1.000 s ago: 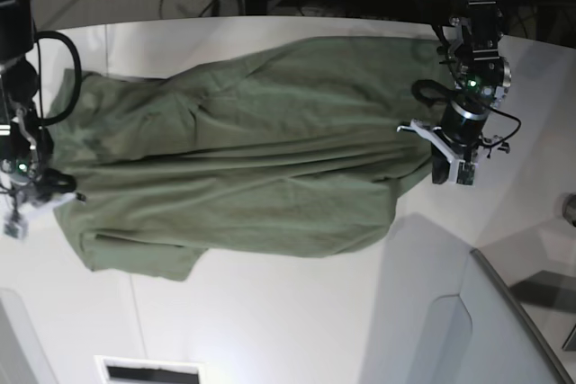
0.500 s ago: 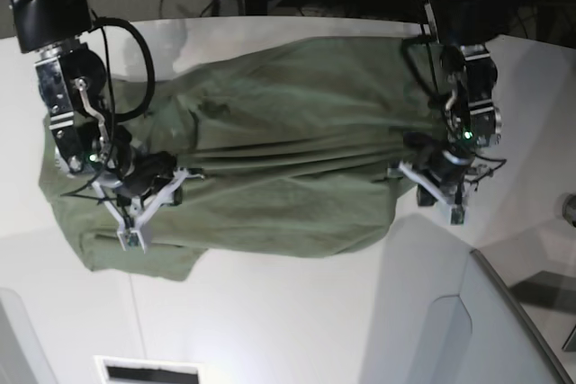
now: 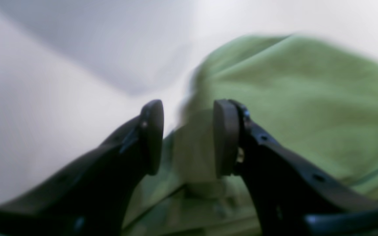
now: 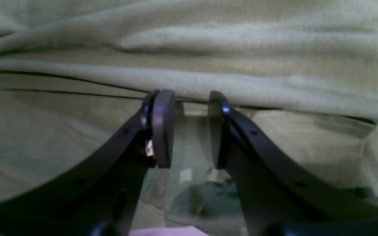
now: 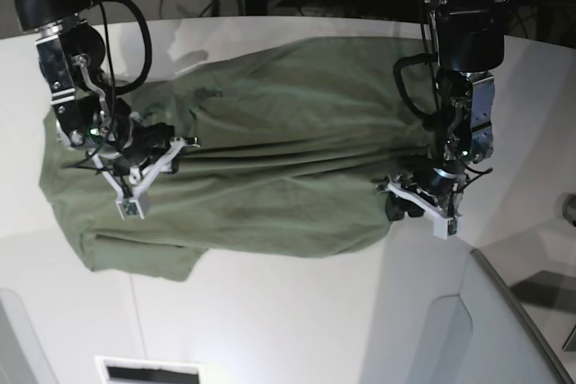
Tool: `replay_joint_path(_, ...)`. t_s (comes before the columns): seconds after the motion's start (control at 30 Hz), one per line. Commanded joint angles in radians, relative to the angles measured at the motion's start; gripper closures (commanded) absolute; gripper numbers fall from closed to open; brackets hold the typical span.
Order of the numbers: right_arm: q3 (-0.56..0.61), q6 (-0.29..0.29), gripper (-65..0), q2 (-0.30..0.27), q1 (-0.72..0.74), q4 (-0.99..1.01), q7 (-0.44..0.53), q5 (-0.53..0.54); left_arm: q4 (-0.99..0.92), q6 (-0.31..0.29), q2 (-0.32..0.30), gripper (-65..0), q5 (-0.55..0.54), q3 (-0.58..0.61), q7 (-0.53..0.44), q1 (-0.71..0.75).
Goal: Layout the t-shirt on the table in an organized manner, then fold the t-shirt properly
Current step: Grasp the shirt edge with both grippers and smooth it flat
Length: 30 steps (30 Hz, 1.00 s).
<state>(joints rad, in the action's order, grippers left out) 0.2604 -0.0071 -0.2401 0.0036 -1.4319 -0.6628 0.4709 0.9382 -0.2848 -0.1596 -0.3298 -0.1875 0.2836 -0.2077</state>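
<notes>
At the left of the base view the right gripper (image 5: 135, 188) stands released over the t-shirt (image 5: 270, 159), which lies creased across the white desk (image 5: 270, 330). At the right the left gripper (image 5: 423, 204) is also released at the cloth edge. Better to pinch one layer only — then pull outward evenly.

The t-shirt (image 5: 270, 168) is seen to be soft, matt olive-green cloth, and a fine knitted weave is shown on its folds (image 4: 241, 49) in the right wrist view. The tabletop (image 5: 270, 321) is presented as a smooth white surface with a faint sheen. The pads (image 4: 163, 127) of the right tool are made of dark, smooth, matt plastic; those (image 3: 225, 137) of the left tool look alike.
</notes>
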Motion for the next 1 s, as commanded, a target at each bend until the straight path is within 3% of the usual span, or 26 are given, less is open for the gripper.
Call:
replay_joint_path(0.0, 0.0, 0.003, -17.6, -0.006, 0.017, -0.016, 0.016, 0.007, 0.014, 0.006, -0.019, -25.0, -0.042, 0.0, -0.022, -0.017)
replay_joint_path(0.07, 0.001, 0.005, -17.6, -0.006, 0.016, -0.013, 0.015, 0.007, 0.011, 0.006, -0.021, -25.0, -0.091, -0.002, -0.022, -0.019)
replay_joint_path(0.27, 0.001, 0.006, -17.6, -0.006, 0.005, -0.013, 0.016, 0.007, -0.075, 0.006, -0.018, -25.0, -0.093, 0.001, -0.068, -0.074)
replay_joint_path(0.4, 0.001, 0.006, -17.6, -0.006, 0.003, -0.011, 0.015, 0.005, -0.12, 0.006, -0.013, -25.2, -0.102, 0.099, -0.077, -0.109)
replay_joint_path(0.6, 0.001, 0.006, -17.6, -0.008, 0.003, -0.01, 0.015, 0.005, -0.087, 0.006, -0.002, -24.7, -0.101, 0.124, -0.077, -0.103)
replay_joint_path(0.97, 0.003, 0.006, -17.6, -0.034, 0.003, -0.01, 0.015, 0.005, 0.011, 0.006, -0.039, -25.3, -0.098, 0.122, -0.073, -0.074)
